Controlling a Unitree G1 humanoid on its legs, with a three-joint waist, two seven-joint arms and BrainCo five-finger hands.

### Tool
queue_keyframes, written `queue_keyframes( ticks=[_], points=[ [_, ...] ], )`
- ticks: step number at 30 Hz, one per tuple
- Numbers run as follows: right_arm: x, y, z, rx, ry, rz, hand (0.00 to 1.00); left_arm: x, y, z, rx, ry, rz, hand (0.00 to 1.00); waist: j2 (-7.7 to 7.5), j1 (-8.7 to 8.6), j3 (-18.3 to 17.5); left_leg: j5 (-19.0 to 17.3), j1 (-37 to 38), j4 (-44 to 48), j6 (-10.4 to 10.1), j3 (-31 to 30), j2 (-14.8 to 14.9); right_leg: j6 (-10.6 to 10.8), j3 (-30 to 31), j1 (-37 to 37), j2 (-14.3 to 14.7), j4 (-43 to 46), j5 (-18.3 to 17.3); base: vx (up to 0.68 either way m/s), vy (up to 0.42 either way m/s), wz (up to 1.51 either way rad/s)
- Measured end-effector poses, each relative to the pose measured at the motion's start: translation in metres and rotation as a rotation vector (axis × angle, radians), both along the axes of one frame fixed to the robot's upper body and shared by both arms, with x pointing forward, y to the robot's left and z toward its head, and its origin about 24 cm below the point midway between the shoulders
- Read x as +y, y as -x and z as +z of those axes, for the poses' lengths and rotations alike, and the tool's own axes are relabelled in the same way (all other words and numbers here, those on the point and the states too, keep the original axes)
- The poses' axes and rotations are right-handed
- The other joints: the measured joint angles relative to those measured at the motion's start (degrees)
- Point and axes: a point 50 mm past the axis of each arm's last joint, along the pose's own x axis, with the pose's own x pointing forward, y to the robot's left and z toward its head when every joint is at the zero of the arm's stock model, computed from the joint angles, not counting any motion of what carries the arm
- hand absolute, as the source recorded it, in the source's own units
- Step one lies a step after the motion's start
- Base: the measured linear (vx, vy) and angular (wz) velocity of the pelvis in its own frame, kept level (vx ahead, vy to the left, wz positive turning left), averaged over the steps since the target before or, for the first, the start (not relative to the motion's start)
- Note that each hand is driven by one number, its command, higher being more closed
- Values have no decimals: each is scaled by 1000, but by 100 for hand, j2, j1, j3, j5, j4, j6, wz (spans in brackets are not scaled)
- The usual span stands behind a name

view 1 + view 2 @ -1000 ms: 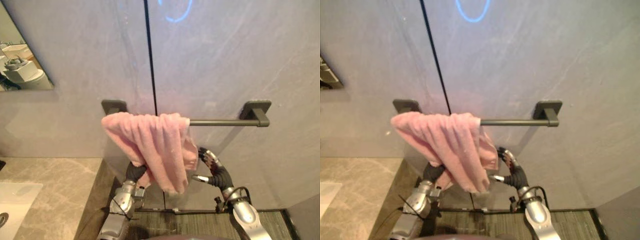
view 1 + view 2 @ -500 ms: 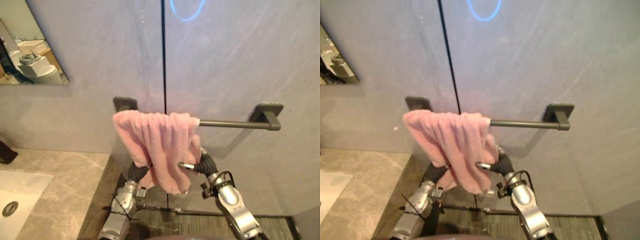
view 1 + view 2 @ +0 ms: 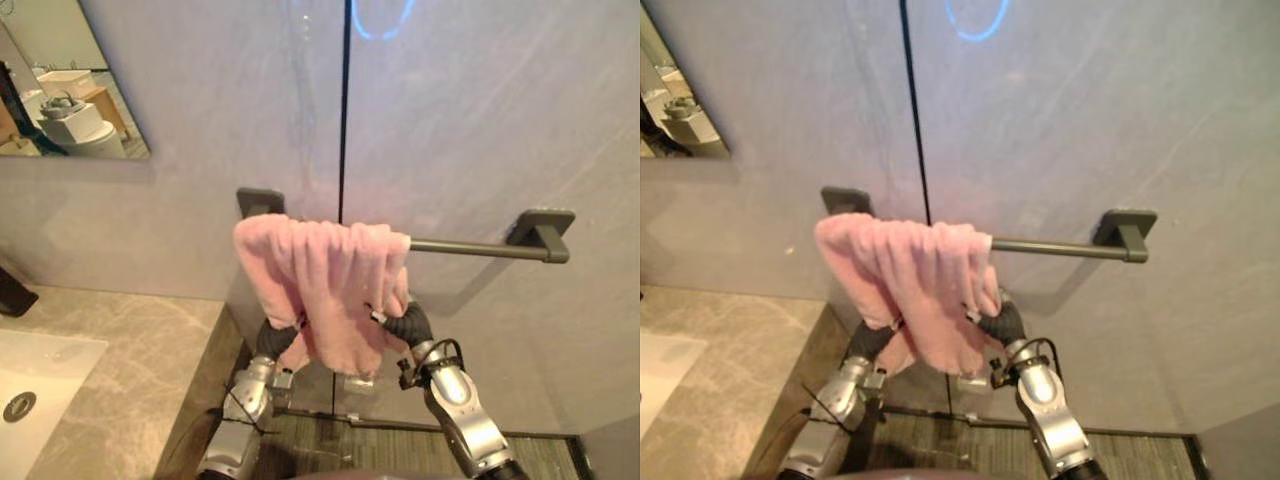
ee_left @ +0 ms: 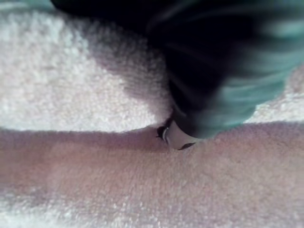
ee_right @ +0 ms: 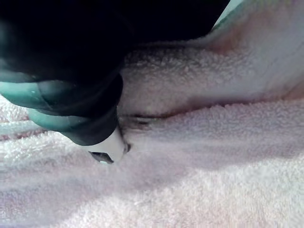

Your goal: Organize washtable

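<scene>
One pink towel (image 3: pixel 325 290) is what matters here. It hangs over the left end of the dark towel bar (image 3: pixel 480 247), bunched into lengthwise folds where it crosses the bar. Below the bar it falls in an uneven, slightly twisted drape with a slanting lower edge. The right stretch of the bar is bare up to its bracket. The cloth is thick terry with a looped pile that shows plainly in the wrist views. It is a soft pale pink, with no pattern that I can make out.

Just below the bar, the left hand (image 3: pixel 273 342) comes up behind the towel's left hanging part. The right hand (image 3: pixel 408 324) is tucked against its right edge. Each has its dark cover against the cloth. Both hands are closed and grasping it.

I judge the towel light, limp and not at all fragile. It will likely sag and fold wherever it is unsupported. The pile should grip well, though an uneven pull could drag the whole towel off the smooth bar. The best hold looks to be the side hems or lower corners, one per hand, drawing the cloth along the bar toward its bare end.

Down and to the left of the bar lies the marble counter (image 3: pixel 140 370) with a white sink (image 3: pixel 55 370). A mirror (image 3: pixel 70 100) hangs above and left of the bar.
</scene>
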Motion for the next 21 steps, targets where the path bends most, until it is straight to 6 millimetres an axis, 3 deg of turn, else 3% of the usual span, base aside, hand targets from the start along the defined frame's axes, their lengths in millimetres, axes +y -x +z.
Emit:
queue_keyframes(
  ticks=[5, 9, 14, 21],
  points=[
    [-15, 0, 5, -20, -28, -103, 100, -3, -4, 16, -67, 40, 11, 100, 0, 2, 5, -2, 2, -1, 3, 62, -22, 34, 74, 33, -14, -113, 119, -11, 13, -8],
    [-23, -1, 22, -93, -52, -171, 100, -13, -6, 28, -120, 87, -18, 100, -4, 0, 14, -4, 59, -12, 4, 115, -24, 48, 125, 70, -15, -155, 152, -12, 0, -7],
    [-35, 8, 37, -171, -70, -238, 100, -29, -6, 43, -182, 131, -81, 100, 16, 9, 38, -22, 130, -56, 16, 201, -13, 53, 196, 96, -4, -190, 148, 3, -13, -7],
    [-47, 23, 41, -187, -70, -317, 100, -46, -2, 52, -210, 183, -157, 100, 22, 9, 44, -48, 192, -52, 12, 339, -8, 63, 284, 106, -6, -179, 142, 23, -11, -9]
  ],
)
